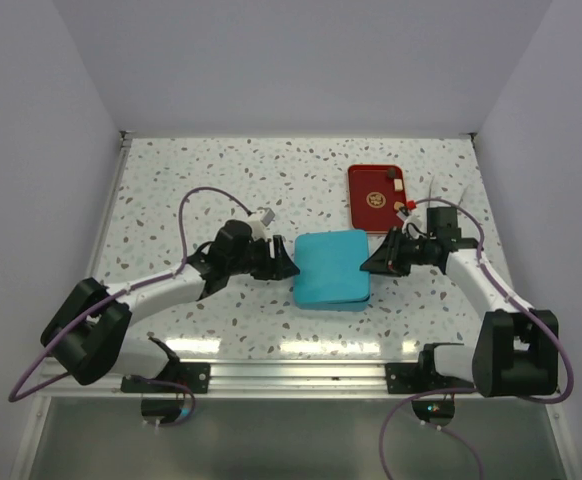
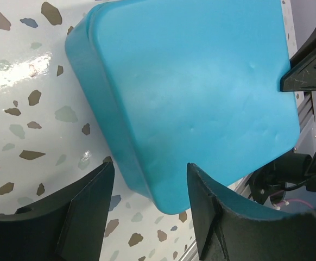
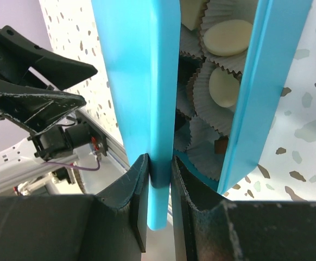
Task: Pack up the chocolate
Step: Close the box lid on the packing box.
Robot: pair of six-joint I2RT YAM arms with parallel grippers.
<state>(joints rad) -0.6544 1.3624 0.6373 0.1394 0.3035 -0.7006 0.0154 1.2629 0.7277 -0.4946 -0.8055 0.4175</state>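
Note:
The teal box (image 1: pixel 331 268) lies mid-table. My right gripper (image 1: pixel 373 262) is shut on the right edge of its lid (image 3: pixel 141 81) and holds that edge lifted off the box base (image 3: pixel 261 92); the fingertips (image 3: pixel 159 163) pinch the lid rim. Through the gap I see cream-white chocolates (image 3: pixel 227 37) and a brown piece (image 3: pixel 220 145) in crinkled paper cups. My left gripper (image 1: pixel 289 262) is open at the box's left side. Its fingers straddle a box corner (image 2: pixel 150 168) without touching it. A few small chocolate pieces (image 1: pixel 390 174) lie on the red tray (image 1: pixel 371 215).
The red tray with its gold emblem (image 1: pixel 376 198) sits just behind the right gripper, near the back right. The aluminium rail (image 1: pixel 301 372) runs along the near table edge. White walls close the table on three sides.

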